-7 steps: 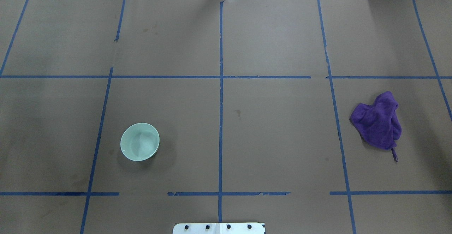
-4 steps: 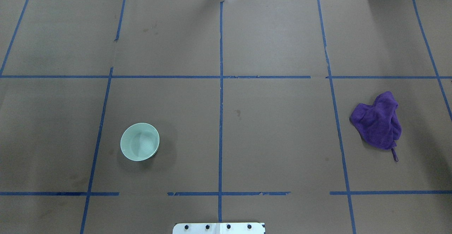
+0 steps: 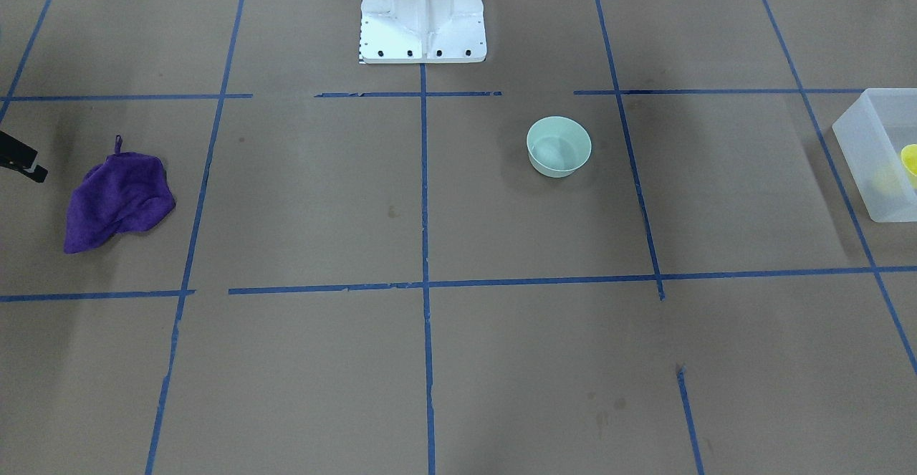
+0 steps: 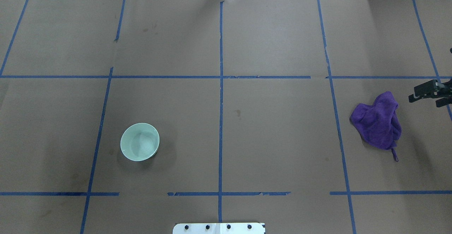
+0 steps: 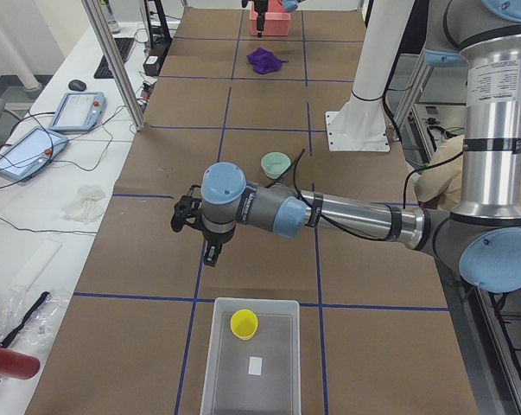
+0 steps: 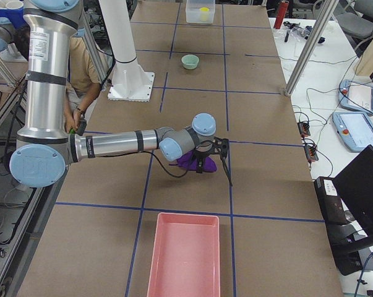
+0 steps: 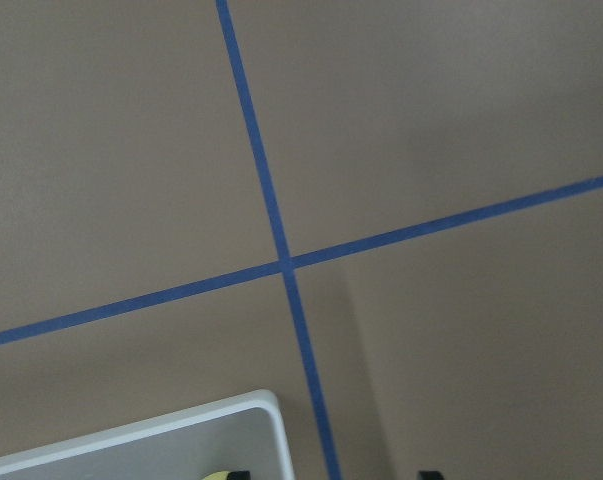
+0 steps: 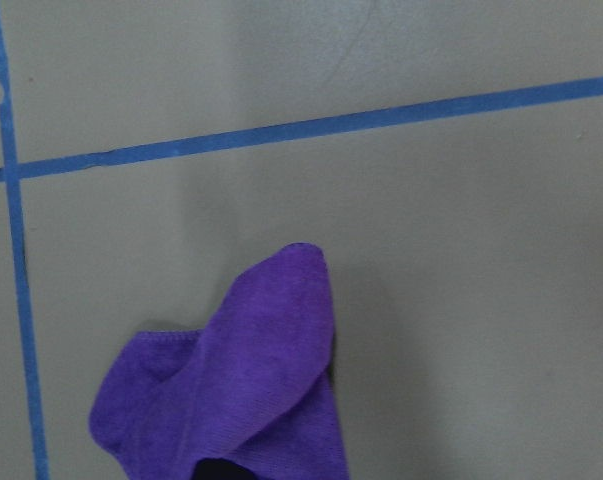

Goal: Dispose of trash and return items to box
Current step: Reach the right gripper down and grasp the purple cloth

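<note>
The bowl (image 4: 140, 142) stands on the table (image 4: 275, 138) in the robot's left half, ahead of the robot base (image 3: 423, 13). At the table's left end sits the box (image 5: 277, 346), with the cup (image 5: 244, 324) upright in it, apparently near the wall facing the bowl. The cloth (image 4: 377, 120) lies in the right half, and the tray (image 6: 183, 260) lies beyond it at the right end.

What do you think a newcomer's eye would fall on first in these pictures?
The purple cloth, crumpled on the right side of the brown table, stands out most. Next come the mint-green bowl, alone left of centre, and the yellow cup upright inside the translucent box at the table's left end.
</note>
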`<action>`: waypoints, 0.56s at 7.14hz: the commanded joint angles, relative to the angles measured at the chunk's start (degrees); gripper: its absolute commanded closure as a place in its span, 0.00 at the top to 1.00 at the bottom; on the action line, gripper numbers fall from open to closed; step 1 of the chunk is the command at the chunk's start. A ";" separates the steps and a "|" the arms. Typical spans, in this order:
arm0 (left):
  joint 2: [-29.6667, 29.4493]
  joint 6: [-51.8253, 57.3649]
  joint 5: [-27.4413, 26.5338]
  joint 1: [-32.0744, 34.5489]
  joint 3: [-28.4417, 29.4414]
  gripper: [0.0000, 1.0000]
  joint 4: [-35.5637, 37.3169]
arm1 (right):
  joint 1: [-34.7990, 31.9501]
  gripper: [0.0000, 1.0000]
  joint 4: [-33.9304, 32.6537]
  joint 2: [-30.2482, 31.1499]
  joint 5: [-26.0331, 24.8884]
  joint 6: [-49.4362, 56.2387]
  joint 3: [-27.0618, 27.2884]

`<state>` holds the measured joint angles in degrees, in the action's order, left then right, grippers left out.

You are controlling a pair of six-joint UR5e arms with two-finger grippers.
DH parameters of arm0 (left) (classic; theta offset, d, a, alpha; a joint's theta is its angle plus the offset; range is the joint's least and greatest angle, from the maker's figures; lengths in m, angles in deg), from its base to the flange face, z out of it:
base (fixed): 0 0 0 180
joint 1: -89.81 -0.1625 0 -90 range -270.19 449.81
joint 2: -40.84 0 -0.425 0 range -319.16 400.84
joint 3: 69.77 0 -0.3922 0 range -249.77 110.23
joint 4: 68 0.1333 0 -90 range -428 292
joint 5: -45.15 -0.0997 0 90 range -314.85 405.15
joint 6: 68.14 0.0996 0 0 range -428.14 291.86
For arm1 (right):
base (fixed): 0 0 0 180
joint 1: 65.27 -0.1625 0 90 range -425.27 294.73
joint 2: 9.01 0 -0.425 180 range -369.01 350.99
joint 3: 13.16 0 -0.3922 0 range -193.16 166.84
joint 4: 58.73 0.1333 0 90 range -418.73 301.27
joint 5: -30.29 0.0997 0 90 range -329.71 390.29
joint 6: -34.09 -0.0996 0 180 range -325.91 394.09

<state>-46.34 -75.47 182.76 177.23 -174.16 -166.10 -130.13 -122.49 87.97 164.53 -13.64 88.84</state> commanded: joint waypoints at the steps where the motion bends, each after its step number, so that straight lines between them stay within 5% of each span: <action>1: -0.19 -11.95 0.47 -6.18 -5.54 0.71 -0.34 | 7.88 1.00 5.57 -1.17 -5.19 -15.94 0.48; 4: -1.24 -31.98 -0.23 -18.21 -7.41 0.72 -7.52 | 12.92 0.99 5.85 -2.33 -8.03 -22.66 0.57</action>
<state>-47.34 -99.51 182.78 163.89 -181.12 -170.12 -118.82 -116.80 85.68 157.38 -34.04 89.37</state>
